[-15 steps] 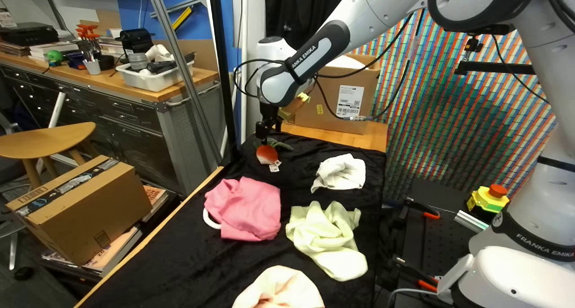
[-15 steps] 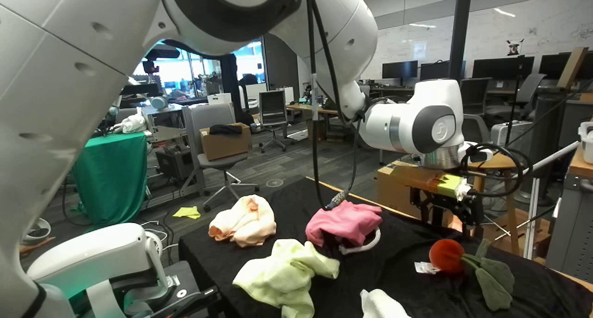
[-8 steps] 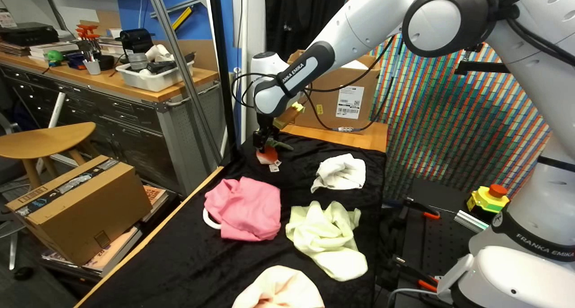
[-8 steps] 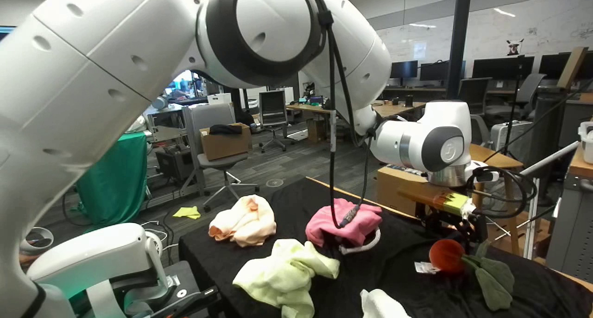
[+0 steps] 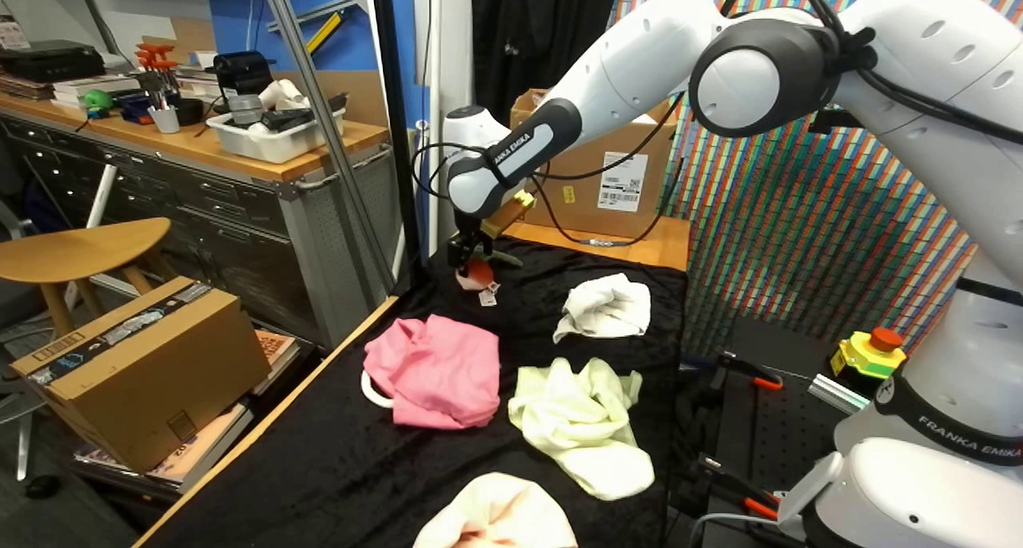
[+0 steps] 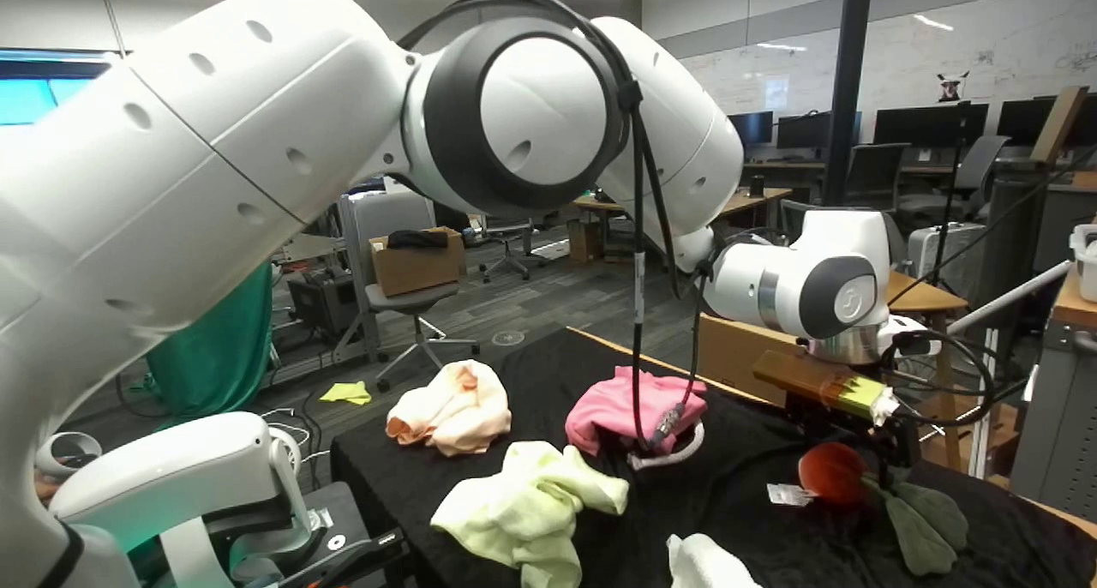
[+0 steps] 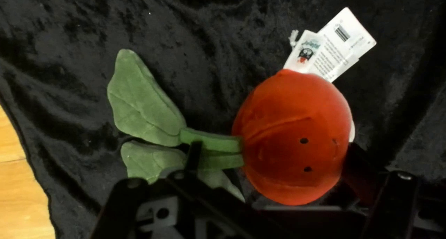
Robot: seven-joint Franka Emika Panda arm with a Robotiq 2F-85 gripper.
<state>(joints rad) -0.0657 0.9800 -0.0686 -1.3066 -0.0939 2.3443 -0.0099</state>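
Five soft things lie on the black-draped tabletop (image 6: pixel 536 391), and in an exterior view we take them left to right: a peach cloth (image 6: pixel 450 408), a lime-green cloth (image 6: pixel 531 511), a pink cloth (image 6: pixel 600 417) (both exterior views show a white loop (image 5: pixel 371 392) beside it, part of what, we cannot tell), a white cloth (image 6: pixel 707 564) cut by the lower edge, and, farthest over, a stuffed toy (image 6: pixel 831 474) with the hand (image 7: pixel 275 155) down over it. As we judge it, the reach to the toy is done; a firm hold is what we find lacking, and the toy rests on the tabletop, not lifted. The hand stands apart from all four cloths.

The hand is spread wide, as the wrist view shows. Going left to right again, we see the toy's green leaves (image 7: pixel 143 99) outside the grasp and partly hidden beneath the hand; next, one finger (image 7: pixel 194 157) crosses over the green stem (image 7: pixel 216 143), with a gap between that finger and the red body (image 7: pixel 296 110). The round body sits between the two fingers, its paper tags (image 7: pixel 331 51) lying beyond it. Last, the other finger stands at the body's opposite edge, where we cannot tell whether it touches or is just beside (it is very dark there).
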